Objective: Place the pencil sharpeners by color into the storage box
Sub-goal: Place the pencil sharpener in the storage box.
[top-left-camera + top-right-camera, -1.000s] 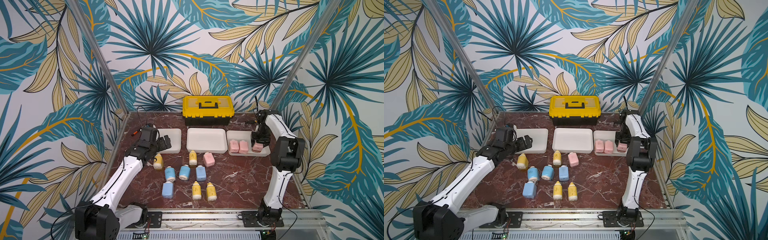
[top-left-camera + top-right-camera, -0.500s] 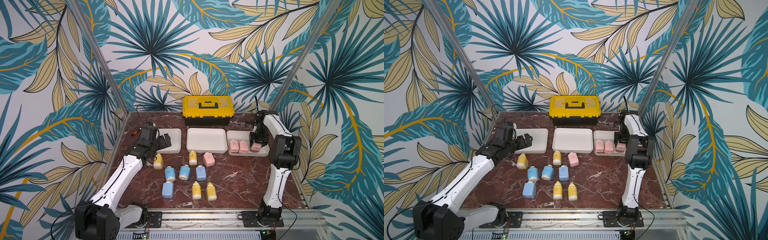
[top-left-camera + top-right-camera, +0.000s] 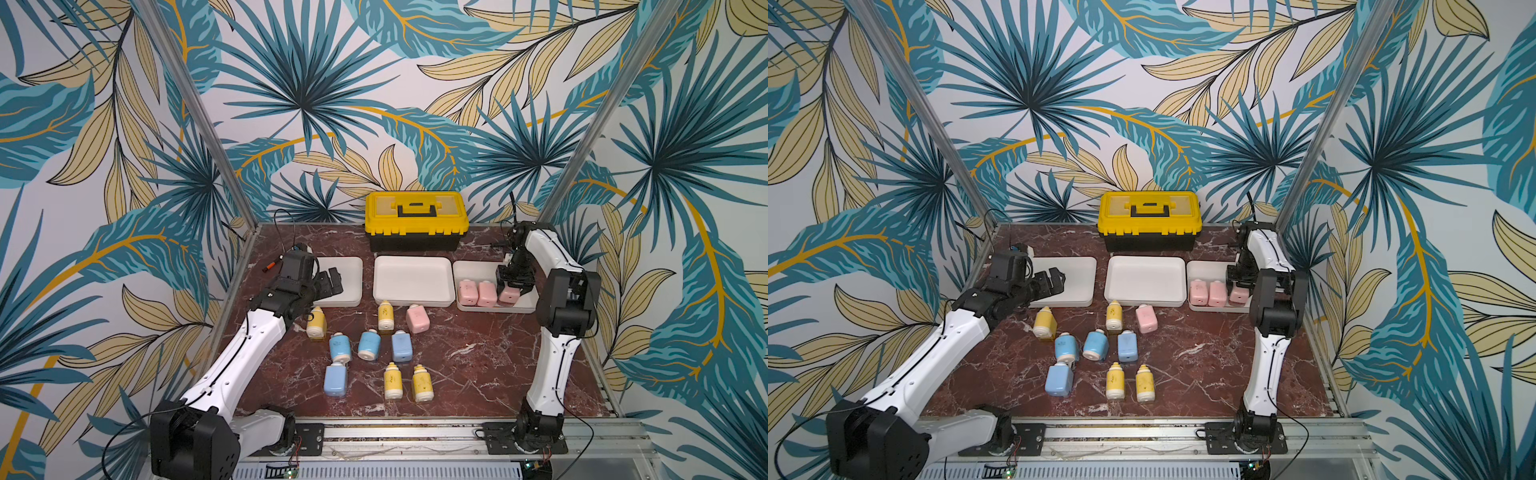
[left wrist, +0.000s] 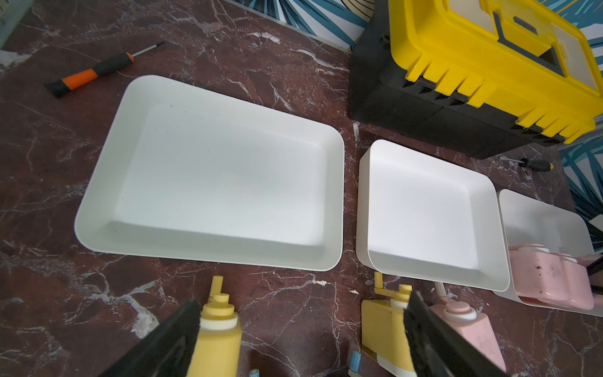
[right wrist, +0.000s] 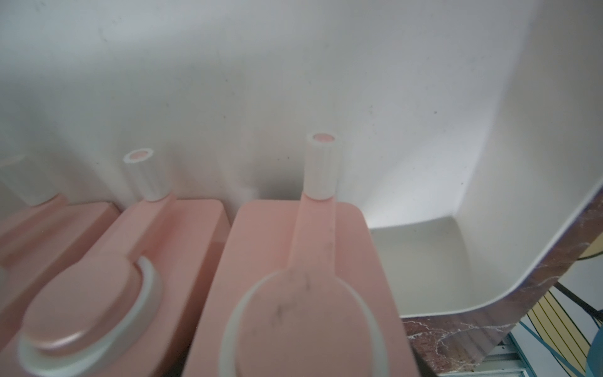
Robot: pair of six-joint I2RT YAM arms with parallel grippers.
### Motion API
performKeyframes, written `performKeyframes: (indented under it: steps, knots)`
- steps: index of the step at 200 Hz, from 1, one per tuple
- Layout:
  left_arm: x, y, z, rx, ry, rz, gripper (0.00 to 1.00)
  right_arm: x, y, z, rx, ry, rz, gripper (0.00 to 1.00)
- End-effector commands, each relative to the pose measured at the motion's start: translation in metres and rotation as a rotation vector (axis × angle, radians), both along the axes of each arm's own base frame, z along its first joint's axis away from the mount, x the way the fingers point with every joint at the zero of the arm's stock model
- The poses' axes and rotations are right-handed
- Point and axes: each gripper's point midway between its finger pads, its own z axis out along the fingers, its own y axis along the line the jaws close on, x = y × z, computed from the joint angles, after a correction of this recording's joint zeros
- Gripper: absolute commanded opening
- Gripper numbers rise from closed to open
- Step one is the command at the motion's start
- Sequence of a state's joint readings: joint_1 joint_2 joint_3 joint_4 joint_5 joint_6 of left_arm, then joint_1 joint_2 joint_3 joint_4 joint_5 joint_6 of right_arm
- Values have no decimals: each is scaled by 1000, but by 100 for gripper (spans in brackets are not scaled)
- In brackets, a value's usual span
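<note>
White arm links (image 3: 257, 345), black joints (image 3: 565, 299), thin black cables (image 3: 232, 357)

Counting four yellow sharpeners (image 3: 392, 379); four blue sharpeners (image 3: 402, 345); four pink sharpeners (image 3: 417, 318); three white trays (image 3: 411, 266); one toolbox (image 3: 417, 220); two screwdrivers (image 4: 88, 74).

Three trays sit in a row across the table (image 3: 478, 361): left tray (image 3: 351, 286), middle tray (image 3: 411, 280), right tray (image 3: 478, 270). The toolbox (image 3: 417, 220) is right behind the middle tray, against the back wall. A screwdriver (image 4: 88, 73) lies off to the left of the left tray.

Three pencil sharpeners (image 3: 486, 293) sit side by side in the right tray, near its front wall, with the right gripper (image 3: 513, 286) directly over the rightmost sharpener (image 3: 508, 297).

The nine loose sharpeners (image 3: 369, 345) are on the table in front of the trays. One is before the left tray and two before the middle tray. A row of three is nearer, then three more nearest the front edge.
</note>
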State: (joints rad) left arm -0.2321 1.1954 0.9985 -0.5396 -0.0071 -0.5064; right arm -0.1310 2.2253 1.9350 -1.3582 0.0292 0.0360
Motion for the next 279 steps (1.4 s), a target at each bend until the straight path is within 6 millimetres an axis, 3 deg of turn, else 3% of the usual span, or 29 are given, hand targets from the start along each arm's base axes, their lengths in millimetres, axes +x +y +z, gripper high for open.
performKeyframes:
  steps: [1,103,197,279]
  knots:
    - [3,0,10,-6,-25,7,100,-13,6,-18,10,82,26,43]
    - [4,0,9,-10,-20,8,99,-16,8,-22,-4,102,35,52]
    - [7,-3,7,-19,-10,4,100,-16,7,-8,-17,74,22,68]
    - [5,-2,11,-24,-22,7,99,-15,5,10,-36,33,13,71]
